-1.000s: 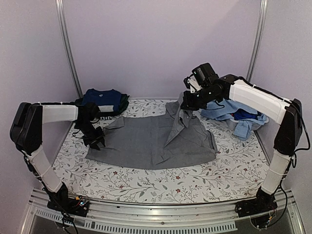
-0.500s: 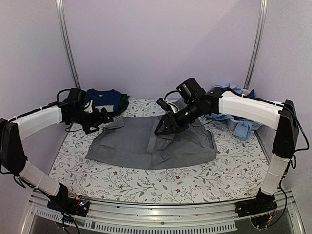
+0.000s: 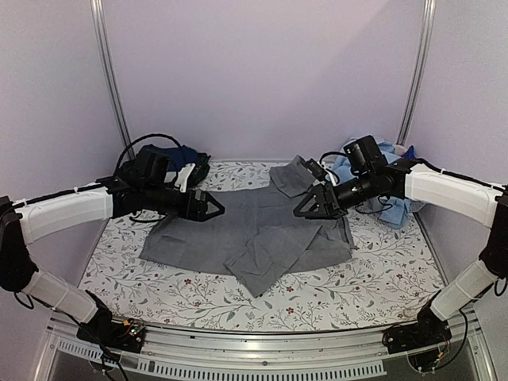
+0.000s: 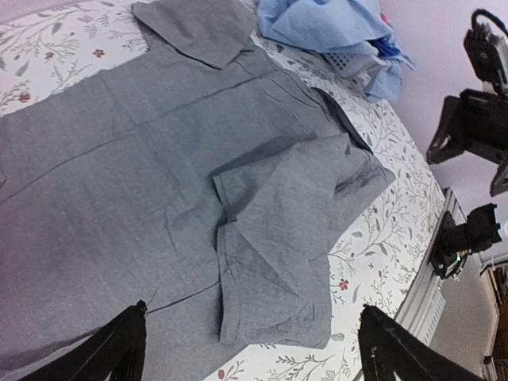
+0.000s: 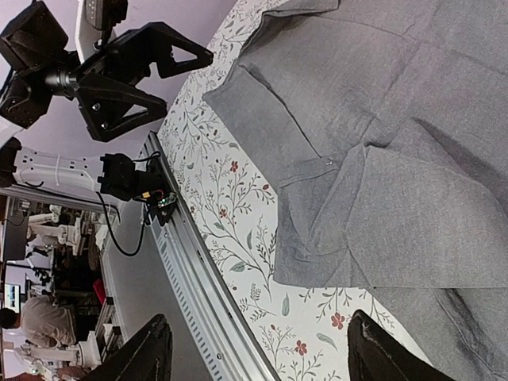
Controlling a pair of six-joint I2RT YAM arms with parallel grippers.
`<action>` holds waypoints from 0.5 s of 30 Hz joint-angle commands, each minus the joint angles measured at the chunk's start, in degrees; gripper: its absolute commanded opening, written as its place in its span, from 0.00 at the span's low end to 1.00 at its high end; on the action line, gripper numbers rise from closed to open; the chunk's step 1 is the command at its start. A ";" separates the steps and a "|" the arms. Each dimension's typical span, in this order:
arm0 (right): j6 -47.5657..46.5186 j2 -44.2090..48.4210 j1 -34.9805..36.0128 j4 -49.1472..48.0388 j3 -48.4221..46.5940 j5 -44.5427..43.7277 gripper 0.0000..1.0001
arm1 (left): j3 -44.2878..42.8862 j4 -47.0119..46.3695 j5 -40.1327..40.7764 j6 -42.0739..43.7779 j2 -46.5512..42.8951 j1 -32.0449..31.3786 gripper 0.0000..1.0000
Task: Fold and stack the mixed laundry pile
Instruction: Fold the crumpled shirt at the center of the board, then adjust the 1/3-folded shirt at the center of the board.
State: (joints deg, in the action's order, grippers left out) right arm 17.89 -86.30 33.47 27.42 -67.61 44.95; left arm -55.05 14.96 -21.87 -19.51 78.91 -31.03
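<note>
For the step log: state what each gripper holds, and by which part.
Nothing is held. The left gripper and the right gripper both stand open, clear of the grey shirt lying below them.

**Setting:** robotics laboratory, enclosed test cell.

**Evidence:**
- Plain lavender panel walls (image 3: 262,71), framed by aluminium posts (image 3: 113,79).
- Table (image 3: 262,335) dressed in a floral sheet (image 3: 238,305), with a ribbed aluminium rail (image 3: 198,369) along its near edge.
- Left arm (image 3: 63,210) and right arm (image 3: 452,186) bolted at the near corners, cables exposed.
- Right wrist view, beyond the near edge: an open workroom with cluttered benches, and a seated person (image 5: 36,321) beside a lit monitor (image 5: 12,295).
</note>
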 commanded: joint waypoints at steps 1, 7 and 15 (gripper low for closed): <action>-13.14 -1.69 7.64 7.84 -5.31 -10.82 0.74 | 4.78 -1.92 1.18 2.29 -3.03 -0.67 0.92; -18.84 -9.25 20.71 8.64 -9.68 -19.26 0.69 | 9.90 -5.12 -0.35 -6.74 -5.52 6.01 0.92; -20.92 -22.08 29.19 6.45 -14.12 -21.95 0.65 | 11.77 -1.90 0.17 -8.25 -6.68 10.81 0.93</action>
State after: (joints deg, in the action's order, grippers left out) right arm -0.75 -104.55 60.62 33.67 -79.26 26.41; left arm -44.31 12.32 -21.89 -26.89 74.41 -21.65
